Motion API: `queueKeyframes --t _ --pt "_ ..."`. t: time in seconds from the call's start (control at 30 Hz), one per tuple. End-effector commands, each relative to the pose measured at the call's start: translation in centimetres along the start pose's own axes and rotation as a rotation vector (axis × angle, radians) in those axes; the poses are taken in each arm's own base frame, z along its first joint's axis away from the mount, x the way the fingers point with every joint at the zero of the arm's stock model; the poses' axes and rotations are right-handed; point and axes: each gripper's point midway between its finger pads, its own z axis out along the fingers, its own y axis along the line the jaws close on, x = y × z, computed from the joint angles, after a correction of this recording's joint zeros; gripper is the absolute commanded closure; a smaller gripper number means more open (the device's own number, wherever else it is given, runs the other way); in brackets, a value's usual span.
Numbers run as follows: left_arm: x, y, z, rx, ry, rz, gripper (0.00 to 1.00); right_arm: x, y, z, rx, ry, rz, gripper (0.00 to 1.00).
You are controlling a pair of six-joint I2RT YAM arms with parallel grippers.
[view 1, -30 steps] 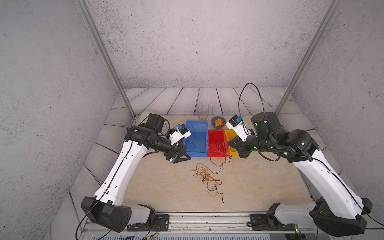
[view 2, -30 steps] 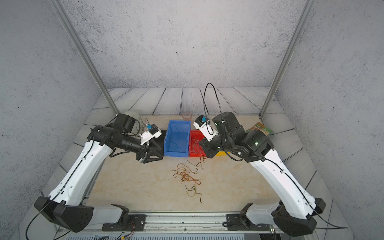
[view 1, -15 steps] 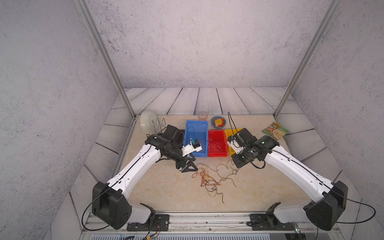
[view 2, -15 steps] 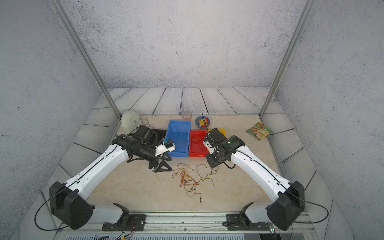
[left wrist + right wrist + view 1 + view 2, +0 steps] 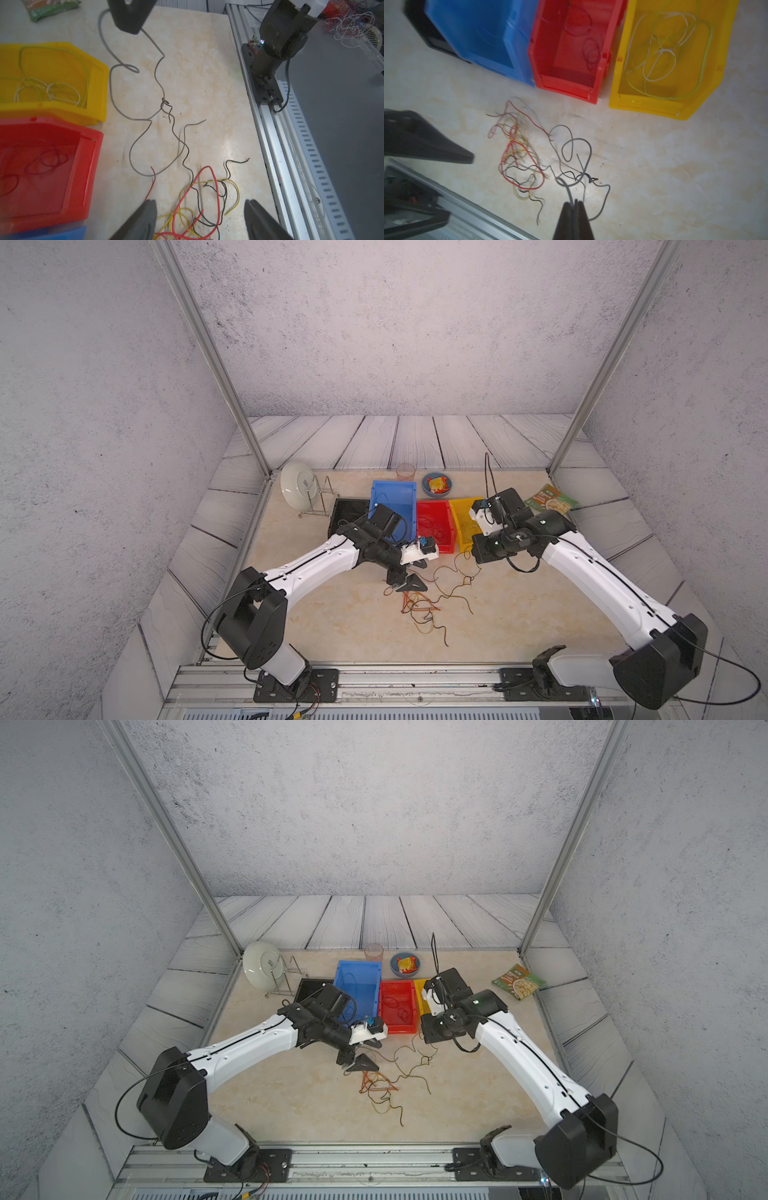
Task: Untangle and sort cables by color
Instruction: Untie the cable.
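Cables (image 5: 380, 1085), light floppy coloured wires, are lying tangled at six o'clock of the red plastic bin (image 5: 399, 1029); free ends are suiting grasps. Left gripper (image 5: 200, 202) is gaping empty; right gripper (image 5: 574, 202) is pinching a grey strand (image 5: 577, 139).

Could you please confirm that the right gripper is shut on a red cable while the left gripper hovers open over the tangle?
Not quite: the right gripper is shut on a grey cable, not a red one, as the right wrist view shows. The left gripper does hover open over the tangle.
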Motion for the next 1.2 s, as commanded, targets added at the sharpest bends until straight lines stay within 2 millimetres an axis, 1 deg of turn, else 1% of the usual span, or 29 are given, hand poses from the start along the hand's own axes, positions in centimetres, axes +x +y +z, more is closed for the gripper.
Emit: queueKeyframes --t 0.0,0.13,0.2,0.33,0.4,0.53,0.63,0.7,0.8,0.9,1.0,1.07,1.1,1.13,1.17 --pt "-2.2 -0.5 0.0 0.044 -0.109 0.061 0.26 -3.7 4.7 -4.8 -0.243 -0.211 0.068 1.00" --pt "-1.8 -0.5 0.2 0.046 -0.118 0.028 0.26 -5.1 7.1 -7.8 -0.371 -0.287 0.087 1.00" --pt "-1.6 -0.1 0.5 0.028 -0.131 0.029 0.25 -5.7 8.1 -9.0 -0.424 -0.315 0.100 1.00" --pt "-1.2 1.9 1.2 -0.047 -0.130 -0.002 0.24 -6.3 8.8 -10.7 -0.469 -0.363 0.113 1.00" --pt "-1.1 2.2 1.4 -0.052 -0.135 -0.014 0.23 -6.5 9.1 -11.5 -0.484 -0.391 0.114 1.00" --pt "-1.7 1.2 2.0 0.037 -0.191 -0.068 0.22 -6.6 9.1 -12.4 -0.489 -0.420 0.117 1.00" --pt "-1.8 1.2 2.7 0.067 -0.237 -0.127 0.22 -6.5 8.9 -12.7 -0.476 -0.434 0.121 1.00" --pt "-1.6 1.5 3.3 0.048 -0.233 -0.138 0.22 -6.6 8.8 -12.7 -0.474 -0.440 0.126 1.00" --pt "-1.1 2.3 4.1 -0.004 -0.206 -0.139 0.26 -6.6 9.0 -12.8 -0.496 -0.444 0.135 1.00" --pt "-1.1 3.2 4.3 -0.031 -0.186 -0.154 0.39 -6.6 9.2 -12.7 -0.510 -0.441 0.139 1.00" --pt "-2.0 3.1 3.9 -0.012 -0.185 -0.150 0.66 -6.4 9.2 -12.6 -0.510 -0.431 0.128 1.00" --pt "-2.8 2.8 3.0 -0.007 -0.168 -0.123 0.88 -5.8 8.9 -12.1 -0.480 -0.402 0.111 1.00" --pt "-3.0 2.7 2.4 -0.013 -0.160 -0.111 0.96 -5.3 8.7 -11.6 -0.465 -0.380 0.105 1.00" --pt "-3.3 2.8 1.5 -0.024 -0.161 -0.104 1.00 -4.9 8.3 -11.1 -0.442 -0.357 0.097 1.00" --pt "-3.5 3.2 0.5 -0.039 -0.168 -0.114 1.00 -4.4 7.9 -10.5 -0.417 -0.334 0.096 1.00"
